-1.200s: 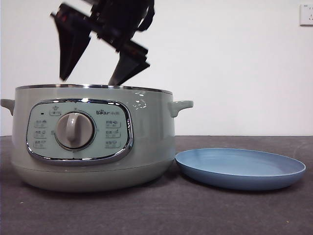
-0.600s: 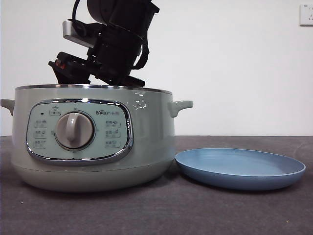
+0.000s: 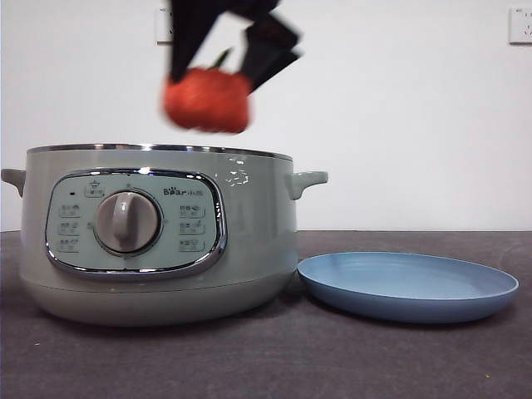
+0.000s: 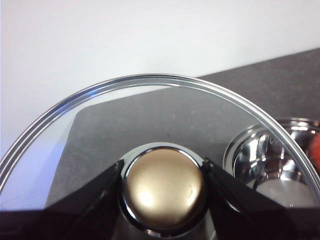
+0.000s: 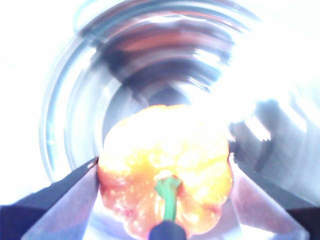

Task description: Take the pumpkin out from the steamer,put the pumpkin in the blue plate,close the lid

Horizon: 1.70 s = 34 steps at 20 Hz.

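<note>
The orange-red pumpkin (image 3: 207,100) hangs just above the open sage-green steamer (image 3: 158,233), gripped by my right gripper (image 3: 214,71), whose black jaws come down from the top of the front view. In the right wrist view the pumpkin (image 5: 167,167) with its green stem sits between the jaws, over the shiny pot interior (image 5: 150,85). My left gripper (image 4: 162,190) is shut on the knob of the glass lid (image 4: 150,82), held off to the side, with the steamer's steel bowl (image 4: 275,160) visible beyond it. The blue plate (image 3: 407,285) lies right of the steamer.
A dark grey mat (image 3: 332,357) covers the table in front of a white wall. A wall socket (image 3: 520,25) sits at the upper right, another (image 3: 163,25) behind the arm.
My right gripper had dipped into the steamer and has now risen out of it with the pumpkin held between its jaws. Steamer and plate have not moved.
</note>
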Tool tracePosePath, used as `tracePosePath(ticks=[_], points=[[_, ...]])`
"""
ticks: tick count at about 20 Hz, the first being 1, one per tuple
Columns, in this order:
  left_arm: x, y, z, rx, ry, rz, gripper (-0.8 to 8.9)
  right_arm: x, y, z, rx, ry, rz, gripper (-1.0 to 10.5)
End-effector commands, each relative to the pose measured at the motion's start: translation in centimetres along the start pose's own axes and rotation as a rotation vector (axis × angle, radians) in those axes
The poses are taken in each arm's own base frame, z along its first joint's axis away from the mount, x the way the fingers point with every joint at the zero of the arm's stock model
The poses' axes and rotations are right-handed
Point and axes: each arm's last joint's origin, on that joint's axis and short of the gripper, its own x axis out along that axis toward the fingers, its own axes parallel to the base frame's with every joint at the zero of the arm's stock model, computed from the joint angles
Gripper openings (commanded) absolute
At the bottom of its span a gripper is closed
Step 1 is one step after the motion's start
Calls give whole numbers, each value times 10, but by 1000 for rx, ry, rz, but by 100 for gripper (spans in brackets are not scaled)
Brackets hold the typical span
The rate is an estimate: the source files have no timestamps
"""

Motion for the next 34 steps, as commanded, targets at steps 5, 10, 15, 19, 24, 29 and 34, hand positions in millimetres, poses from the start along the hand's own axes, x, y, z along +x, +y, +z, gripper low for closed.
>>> tracePosePath(ticks=[5, 10, 15, 19, 24, 29, 34], points=[[9, -6, 14, -19, -62, -67, -8, -67, -73, -58, 328, 133, -115, -11], [21, -13, 17, -6, -35, -73, -8, -75, -88, -105, 467, 126, -171, -11], [30, -18, 21, -6, -39, -119, -8, -51, -80, -137, 508, 51, -195, -11], [40, -24, 23, 3, -21, -127, -8, -14, -80, -152, 513, 27, -195, -11], [50, -30, 24, 13, 1, -153, -8, 24, -89, -164, 534, 72, -213, -11], [57, -35, 26, 12, -1, -202, -8, 56, -98, -170, 547, 149, -201, -11], [57, -35, 27, 12, -2, -203, -8, 59, -96, -171, 543, 171, -192, 86]])
